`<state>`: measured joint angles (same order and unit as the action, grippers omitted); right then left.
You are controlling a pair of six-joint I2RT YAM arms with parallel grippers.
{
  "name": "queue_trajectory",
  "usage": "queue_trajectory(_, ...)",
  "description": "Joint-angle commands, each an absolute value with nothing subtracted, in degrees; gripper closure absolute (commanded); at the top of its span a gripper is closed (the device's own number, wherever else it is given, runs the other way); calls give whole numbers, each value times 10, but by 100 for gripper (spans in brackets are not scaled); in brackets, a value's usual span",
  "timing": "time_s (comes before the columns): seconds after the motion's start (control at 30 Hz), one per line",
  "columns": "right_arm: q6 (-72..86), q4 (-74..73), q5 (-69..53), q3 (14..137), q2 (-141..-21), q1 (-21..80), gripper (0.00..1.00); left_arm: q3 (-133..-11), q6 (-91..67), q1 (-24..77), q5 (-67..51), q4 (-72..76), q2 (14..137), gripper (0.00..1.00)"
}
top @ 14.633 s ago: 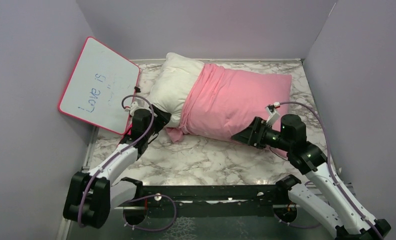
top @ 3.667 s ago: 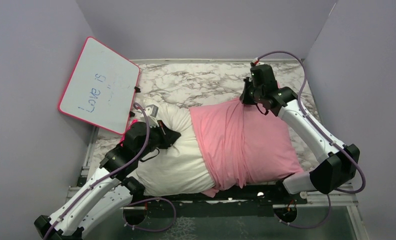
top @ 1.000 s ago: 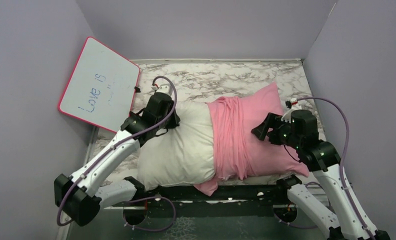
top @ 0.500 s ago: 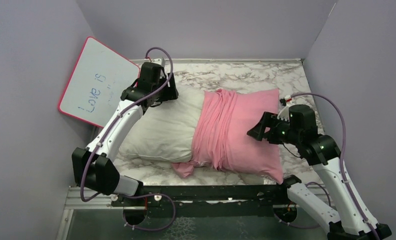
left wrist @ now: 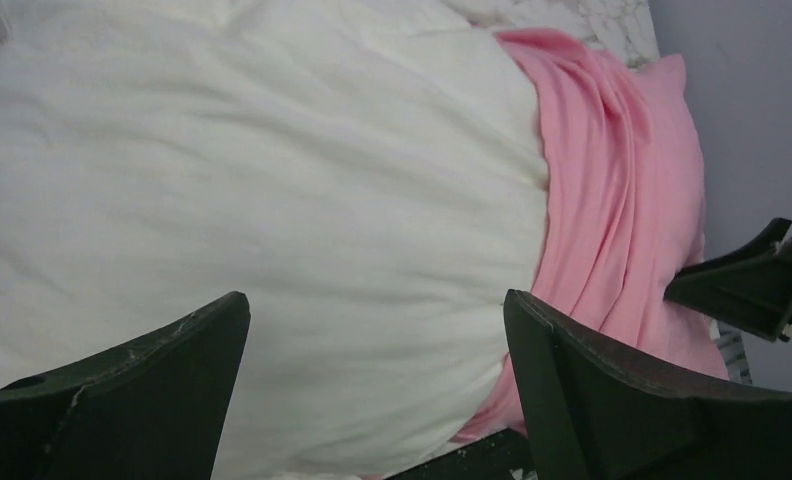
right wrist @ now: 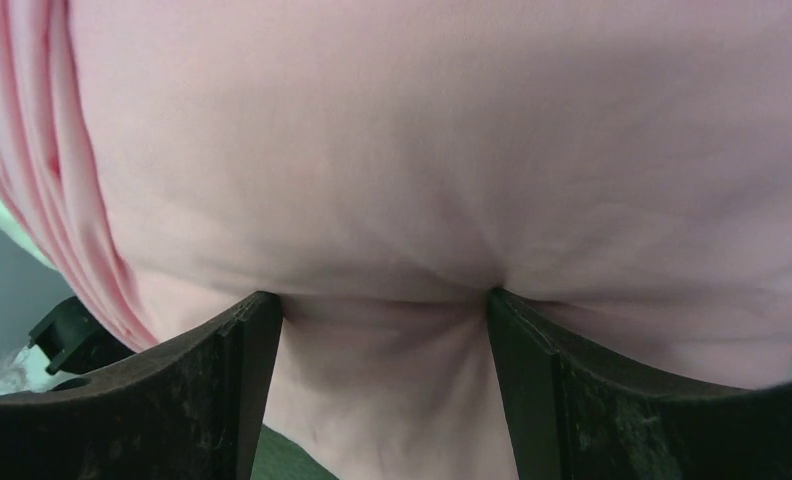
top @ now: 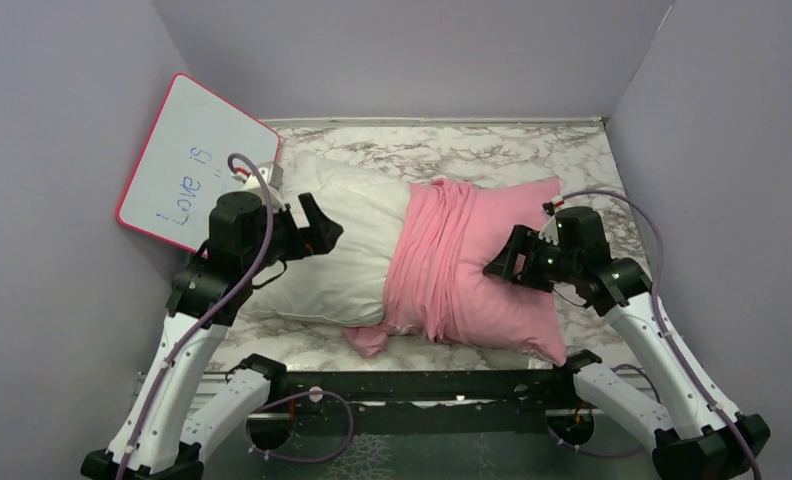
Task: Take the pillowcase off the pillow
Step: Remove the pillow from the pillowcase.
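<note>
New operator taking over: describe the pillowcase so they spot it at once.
On the marble table, a plump white pillow lies across the middle. The pillowcase is the thin pink cover bunched over its right half. It is the only pink cloth; the whiteboard leaning at the left has merely a pink frame.

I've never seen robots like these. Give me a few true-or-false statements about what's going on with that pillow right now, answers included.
1. The pillowcase covers the whole pillow. False: it covers only the right part, and the white left part is bare.
2. The left pincer is open and holds nothing. True.
3. The right pincer presses into the pink pillowcase. True.
4. The whiteboard lies flat on top of the pillow. False: it leans at the far left side, not on the pillow.
</note>
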<state>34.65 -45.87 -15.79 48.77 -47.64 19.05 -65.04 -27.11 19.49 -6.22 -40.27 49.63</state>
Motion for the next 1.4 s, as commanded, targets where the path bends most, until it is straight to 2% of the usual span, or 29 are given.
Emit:
queue_trajectory(0.0, 366, -444, -142, 470, -509, 192, 21, -566, -360, 195, -128, -489, 423, 1)
queue_trajectory(0.2, 365, -438, -125, 469, -534, 192, 21, -475, -434, 195, -201, -518, 329, 1)
queue_trajectory(0.3, 366, -439, -122, 470, -536, 192, 21, -446, -447, 195, -245, -537, 310, 1)
queue_trajectory(0.53, 372, -438, -115, 454, -520, 192, 21, -424, -419, 195, -266, -585, 308, 1)
queue_trajectory(0.63, 376, -436, -118, 449, -517, 192, 21, -409, -438, 195, -245, -546, 324, 1)
queue_trajectory(0.83, 378, -440, -126, 464, -518, 192, 21, -325, -511, 196, -265, -343, 388, 4)
queue_trajectory(0.87, 377, -444, -128, 469, -517, 192, 21, -315, -520, 196, -262, -316, 399, 7)
queue_trajectory(1.0, 376, -458, -140, 489, -501, 192, 20, -302, -528, 200, -211, -244, 421, 30)
queue_trajectory(1.17, 399, -483, -161, 505, -461, 192, 20, -286, -539, 208, -191, -162, 406, 70)
queue_trajectory(1.33, 375, -489, -277, 525, -422, 192, 20, -280, -545, 234, -176, -147, 406, 99)
queue_trajectory(1.37, 373, -479, -325, 521, -415, 192, 20, -279, -549, 242, -169, -143, 405, 100)
